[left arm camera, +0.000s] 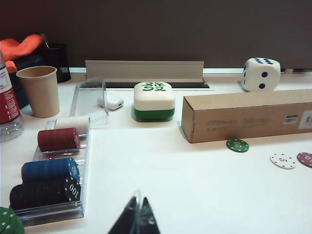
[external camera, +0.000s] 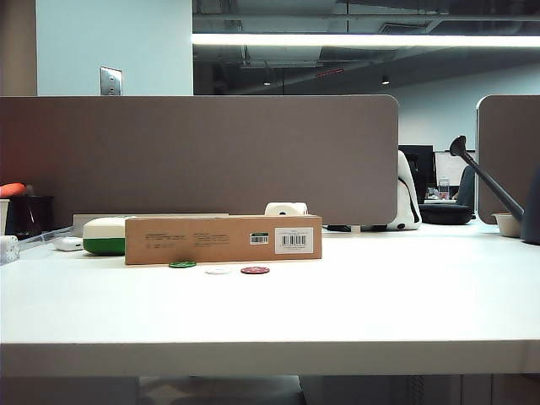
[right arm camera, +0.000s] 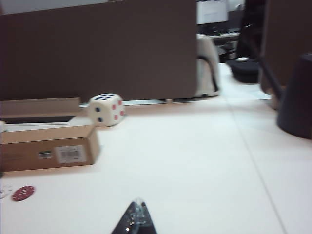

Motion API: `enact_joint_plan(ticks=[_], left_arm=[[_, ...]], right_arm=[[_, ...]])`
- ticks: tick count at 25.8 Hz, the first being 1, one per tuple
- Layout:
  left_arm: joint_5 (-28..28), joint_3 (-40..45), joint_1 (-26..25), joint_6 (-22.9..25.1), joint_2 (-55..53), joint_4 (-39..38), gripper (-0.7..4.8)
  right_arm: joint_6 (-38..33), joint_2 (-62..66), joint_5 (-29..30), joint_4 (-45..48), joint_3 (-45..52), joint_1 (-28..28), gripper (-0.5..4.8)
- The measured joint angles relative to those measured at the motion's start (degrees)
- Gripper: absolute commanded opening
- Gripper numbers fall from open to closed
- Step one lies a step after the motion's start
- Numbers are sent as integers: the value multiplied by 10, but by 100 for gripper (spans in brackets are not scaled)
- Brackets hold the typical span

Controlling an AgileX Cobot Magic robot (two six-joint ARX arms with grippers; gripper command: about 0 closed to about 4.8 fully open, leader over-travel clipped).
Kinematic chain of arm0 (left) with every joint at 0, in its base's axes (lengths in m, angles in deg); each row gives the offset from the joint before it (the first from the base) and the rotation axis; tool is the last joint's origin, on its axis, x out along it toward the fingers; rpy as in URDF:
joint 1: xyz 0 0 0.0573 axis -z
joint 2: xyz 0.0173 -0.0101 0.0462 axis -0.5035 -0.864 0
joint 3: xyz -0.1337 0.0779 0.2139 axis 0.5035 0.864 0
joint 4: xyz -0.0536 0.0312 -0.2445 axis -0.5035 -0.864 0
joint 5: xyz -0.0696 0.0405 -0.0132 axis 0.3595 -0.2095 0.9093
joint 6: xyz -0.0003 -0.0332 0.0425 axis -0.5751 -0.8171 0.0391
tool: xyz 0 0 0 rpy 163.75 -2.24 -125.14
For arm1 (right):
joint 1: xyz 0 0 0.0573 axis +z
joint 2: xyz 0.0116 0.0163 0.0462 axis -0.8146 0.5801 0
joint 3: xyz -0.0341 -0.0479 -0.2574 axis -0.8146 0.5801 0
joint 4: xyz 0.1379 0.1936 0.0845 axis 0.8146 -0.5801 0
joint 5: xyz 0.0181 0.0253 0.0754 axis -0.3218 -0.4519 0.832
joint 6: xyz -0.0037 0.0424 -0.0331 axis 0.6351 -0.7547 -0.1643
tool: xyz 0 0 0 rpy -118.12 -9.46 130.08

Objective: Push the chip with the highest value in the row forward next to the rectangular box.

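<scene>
The tabletop [external camera: 380,295] is lying smooth and bare under everything, so a flat disc will likely be sliding easily across it. The rectangular box [left arm camera: 248,114] is sitting well ahead of the left claw [left arm camera: 137,222] and off to its right side; stiff cardboard, long and low, it is probably light enough to shift if bumped hard. In the right wrist view its labelled end [right arm camera: 48,146] is lying ahead of the right claw [right arm camera: 135,219], toward that claw's left.

Both claws are held well above the tabletop, well apart from the chips, each with its fingertips drawn together to a point and holding nothing.

The chip [left arm camera: 237,145] is resting flat just beside the box's near face, ahead and to the right of the left claw. The white chip [left arm camera: 282,161] and the dark red chip [left arm camera: 306,159] are lying farther right and nearer the claw's side.

Thin, rigid and light, the green one is offering no edge to pinch; a closed fingertip set against its near rim should be nudging it, gently, lest it skid or slip under.
</scene>
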Motion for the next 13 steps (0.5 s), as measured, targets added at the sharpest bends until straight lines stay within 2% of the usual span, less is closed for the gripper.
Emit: enact_joint_plan(ticks=[6,13], left_arm=[[0,0,0,0,0,0,-5],[0,0,0,0,0,0,-5]], right_arm=[[0,-14,1,6,27,-51,-9],[-1,-16,1,-14,43,-56,-9]])
